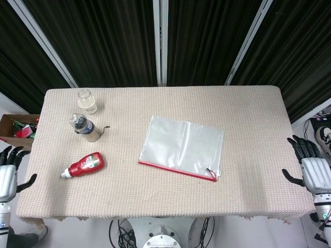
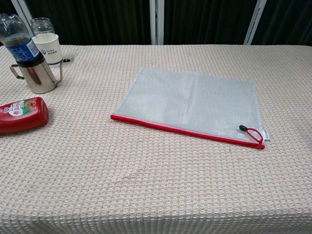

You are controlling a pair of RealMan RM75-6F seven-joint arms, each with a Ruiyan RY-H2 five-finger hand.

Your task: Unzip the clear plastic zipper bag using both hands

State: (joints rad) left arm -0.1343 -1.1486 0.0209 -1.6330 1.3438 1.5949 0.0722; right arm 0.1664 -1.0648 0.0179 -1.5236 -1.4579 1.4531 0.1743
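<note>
Both arms sit off the ends of the surface (image 1: pixel 248 108), holding nothing: the left robot hand (image 1: pixel 6 175) hangs beyond the end nearer the ketchup bottle (image 1: pixel 85 164), fingers spread and empty, and the right robot hand (image 1: pixel 313 173) hangs beyond the far end from that bottle, fingers likewise spread and empty. Nearest the left hand, the ketchup bottle lies flat on its side, well apart from the zip pouch (image 1: pixel 183 147) toward the left hand's end. Its long axis runs on a diagonal; in the head view the white cap points toward the front corner by the left hand, and the red base toward the pouch. Behind the ketchup bottle stand a water bottle (image 1: pixel 80 124) in a metal cup (image 2: pixel 40 77), and further back a small jar (image 1: pixel 86 102). Picking the ketchup bottle up well likely means coming in from above, turning the palm across the long axis, and closing around the broad red body rather than the tapered cap end, where the fingers could slip or set it rolling.
</note>
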